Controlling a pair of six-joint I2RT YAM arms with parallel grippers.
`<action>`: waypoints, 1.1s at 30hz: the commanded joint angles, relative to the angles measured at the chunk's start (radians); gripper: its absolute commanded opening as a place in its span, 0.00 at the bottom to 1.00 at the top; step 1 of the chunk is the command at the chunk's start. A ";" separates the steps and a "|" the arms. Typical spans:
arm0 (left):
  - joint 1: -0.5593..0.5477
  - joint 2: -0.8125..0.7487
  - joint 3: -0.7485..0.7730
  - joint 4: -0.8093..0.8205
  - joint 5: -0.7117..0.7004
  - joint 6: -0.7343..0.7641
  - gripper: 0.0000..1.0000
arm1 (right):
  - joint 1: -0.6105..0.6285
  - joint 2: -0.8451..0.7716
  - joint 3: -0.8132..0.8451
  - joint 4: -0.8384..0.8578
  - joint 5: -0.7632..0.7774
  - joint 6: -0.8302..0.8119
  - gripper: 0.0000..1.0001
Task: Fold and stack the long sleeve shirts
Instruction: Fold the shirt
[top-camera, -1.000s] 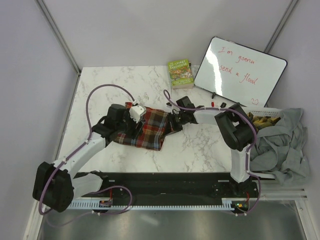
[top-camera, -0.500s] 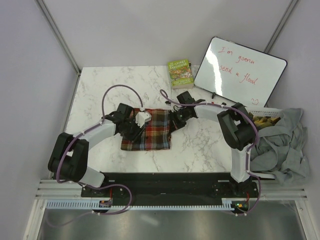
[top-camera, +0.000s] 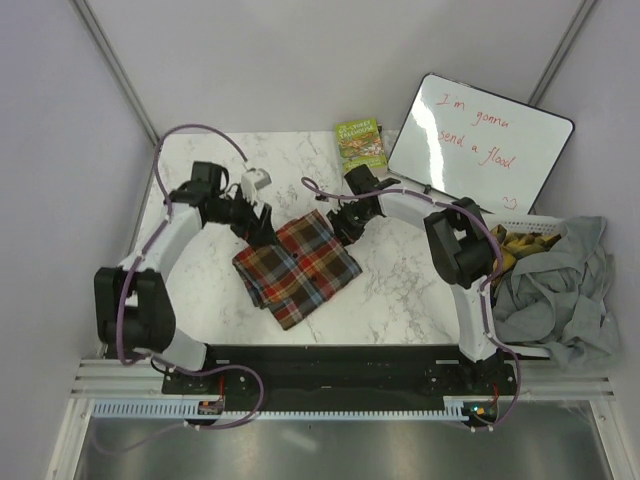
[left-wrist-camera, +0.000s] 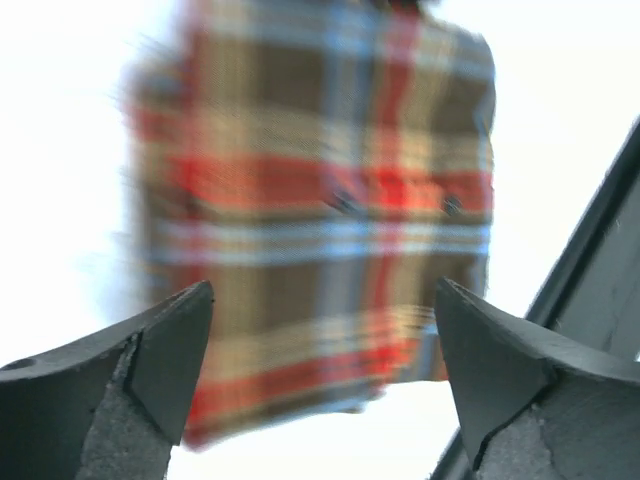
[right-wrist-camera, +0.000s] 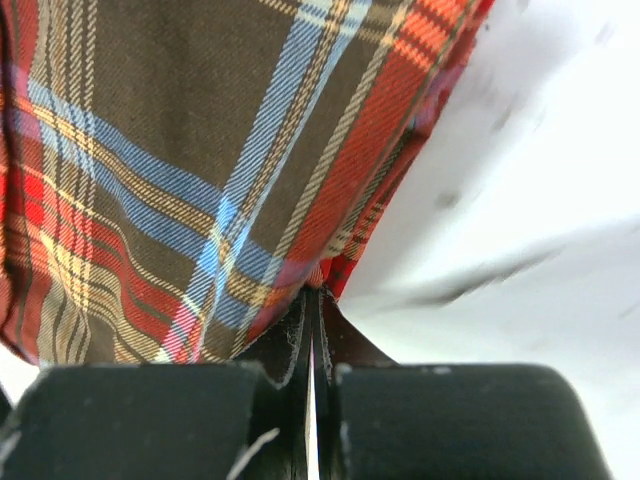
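red handwriting on a white dry-erase board (top-camera: 480, 145), propped at the far right of a white marble-patterned table (top-camera: 400, 290), read "i'm gonna send a flood". a green paperback book (top-camera: 361, 145) lay just beside it, its cover title too small to read. at the right edge a white slatted basket (top-camera: 540, 224) held yellowish-brown items that could not be made out, with a heap of grey cloth (top-camera: 560, 290) spilling over its near side. a plaid flannel shirt (top-camera: 297, 265) in red-orange, dark brown and blue checks lay folded into a rough square, turned cornerwise, flat on the table's middle between the two arms. the left gripper (top-camera: 262, 222) stood just beside the shirt's upper left edge with its jaws spread wide and nothing between them. the right gripper (top-camera: 345, 222) was pinched together on the shirt's upper right edge.
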 joint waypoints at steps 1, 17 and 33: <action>0.138 0.235 0.267 -0.171 0.174 0.030 0.99 | 0.014 0.108 0.140 -0.101 0.046 -0.189 0.00; 0.201 0.685 0.491 -0.318 0.185 0.050 0.99 | 0.114 0.182 0.263 -0.135 0.249 -0.462 0.00; 0.172 0.769 0.484 -0.364 0.237 -0.054 0.84 | 0.123 0.227 0.331 -0.155 0.279 -0.468 0.00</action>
